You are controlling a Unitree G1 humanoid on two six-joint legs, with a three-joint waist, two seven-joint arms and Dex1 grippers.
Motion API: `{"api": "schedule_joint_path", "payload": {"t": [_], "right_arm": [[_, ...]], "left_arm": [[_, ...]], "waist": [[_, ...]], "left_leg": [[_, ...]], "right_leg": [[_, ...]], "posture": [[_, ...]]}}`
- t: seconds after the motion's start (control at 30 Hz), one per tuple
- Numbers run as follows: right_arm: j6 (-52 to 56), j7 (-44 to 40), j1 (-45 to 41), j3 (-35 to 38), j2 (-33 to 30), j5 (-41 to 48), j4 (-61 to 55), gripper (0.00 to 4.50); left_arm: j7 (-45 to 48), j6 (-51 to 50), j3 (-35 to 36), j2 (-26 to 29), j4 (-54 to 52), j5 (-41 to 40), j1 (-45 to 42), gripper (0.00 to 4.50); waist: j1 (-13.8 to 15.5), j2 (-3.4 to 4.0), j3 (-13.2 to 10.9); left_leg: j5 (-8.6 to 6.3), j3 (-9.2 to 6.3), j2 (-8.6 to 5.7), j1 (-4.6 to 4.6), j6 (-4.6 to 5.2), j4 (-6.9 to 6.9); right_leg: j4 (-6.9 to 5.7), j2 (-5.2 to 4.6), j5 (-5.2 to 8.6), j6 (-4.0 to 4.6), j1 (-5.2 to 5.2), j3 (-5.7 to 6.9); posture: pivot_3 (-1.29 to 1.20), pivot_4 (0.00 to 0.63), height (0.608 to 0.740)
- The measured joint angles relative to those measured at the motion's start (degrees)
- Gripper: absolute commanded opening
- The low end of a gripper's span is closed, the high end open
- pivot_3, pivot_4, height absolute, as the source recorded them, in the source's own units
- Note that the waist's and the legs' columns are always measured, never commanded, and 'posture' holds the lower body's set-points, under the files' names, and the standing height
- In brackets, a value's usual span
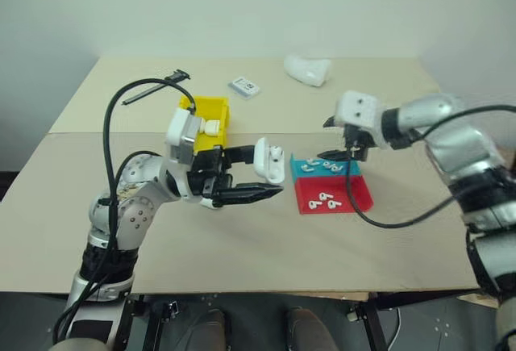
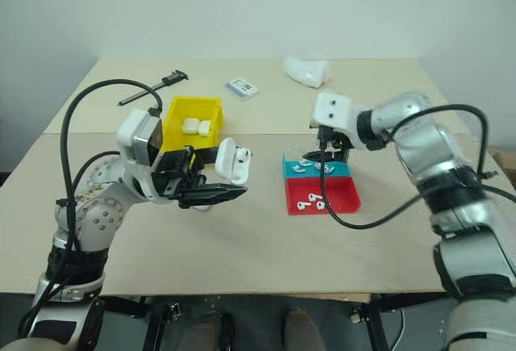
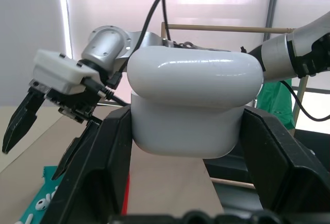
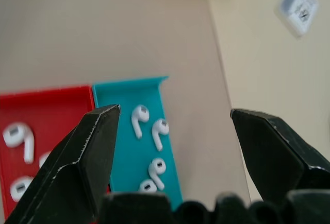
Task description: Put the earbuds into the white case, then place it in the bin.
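The left gripper (image 1: 256, 180), a little left of centre in the left eye view, is clamped on the white case (image 1: 270, 160) and holds it above the table (image 1: 242, 246) with its lid flipped up. Right of centre, the right gripper (image 1: 334, 157) hangs with its jaws spread wide and nothing between them, just over the blue tray (image 1: 355, 169). Four earbuds (image 4: 149, 126) lie close together in that tray; more sit in the red tray (image 1: 359, 195) in front of it. The bin (image 1: 211, 110), upper left of centre, already contains white cases. To pick cleanly, I'd say the right hand should come straight down over one bud, straddle its stem, and close gently so the neighbours aren't scattered. The left should keep the case level.
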State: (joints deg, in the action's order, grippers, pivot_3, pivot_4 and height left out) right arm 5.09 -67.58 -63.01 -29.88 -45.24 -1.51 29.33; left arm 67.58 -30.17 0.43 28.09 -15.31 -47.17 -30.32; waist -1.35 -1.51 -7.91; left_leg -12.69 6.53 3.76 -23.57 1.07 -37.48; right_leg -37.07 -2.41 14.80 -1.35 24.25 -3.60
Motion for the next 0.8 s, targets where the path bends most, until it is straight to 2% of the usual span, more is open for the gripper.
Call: {"api": "schedule_joint_path", "payload": {"t": [0.1,0.23,0.33,0.43,0.8], "right_arm": [[-7.8,-2.5,-5.9,-3.8,5.3,-7.0,15.1,4.03],[-15.2,-5.0,-11.6,-5.4,10.6,-12.7,30.2,4.03],[-17.9,-3.2,-13.6,-5.6,13.3,-16.5,36.9,3.46],[-19.2,-1.4,-14.0,-5.6,14.9,-19.3,40.8,2.57],[-20.5,5.3,-14.8,-4.8,17.8,-26.4,46.6,2.57]], "left_arm": [[-0.2,-0.1,0.6,0.7,-0.1,-0.1,0.4,2.83],[-0.9,-0.1,1.0,1.3,-0.6,-0.2,1.5,2.83],[-1.5,-0.2,1.5,1.8,-1.7,-0.3,2.2,2.83],[-2.0,-0.4,2.1,2.3,-2.7,-1.0,2.7,2.83],[-5.1,-2.3,3.6,5.3,-6.8,-3.9,5.2,2.83]], "waist": [[0.0,0.01,0.0],[0.1,0.04,0.0],[0.0,0.04,0.0],[0.0,0.05,0.0],[-0.7,0.07,0.0]], "left_leg": [[0.0,0.05,0.0,-0.04,0.0,-0.03],[0.01,0.09,0.02,-0.04,-0.01,-0.03],[0.02,0.09,0.03,-0.01,-0.03,-0.04],[0.04,0.1,0.03,0.0,-0.07,-0.03],[0.06,0.07,0.02,0.05,-0.1,0.0]], "right_leg": [[-0.01,-0.01,0.0,0.0,0.02,0.0],[-0.04,-0.02,0.0,0.01,0.02,0.02],[-0.07,-0.03,-0.01,0.02,0.02,0.02],[-0.11,-0.04,-0.01,0.02,0.02,0.01],[-0.14,-0.06,-0.02,0.03,0.02,0.0]], "posture": [[0.0,0.15,0.74],[0.0,0.15,0.74],[0.0,0.15,0.74],[0.0,0.15,0.74],[0.0,0.15,0.74]]}}
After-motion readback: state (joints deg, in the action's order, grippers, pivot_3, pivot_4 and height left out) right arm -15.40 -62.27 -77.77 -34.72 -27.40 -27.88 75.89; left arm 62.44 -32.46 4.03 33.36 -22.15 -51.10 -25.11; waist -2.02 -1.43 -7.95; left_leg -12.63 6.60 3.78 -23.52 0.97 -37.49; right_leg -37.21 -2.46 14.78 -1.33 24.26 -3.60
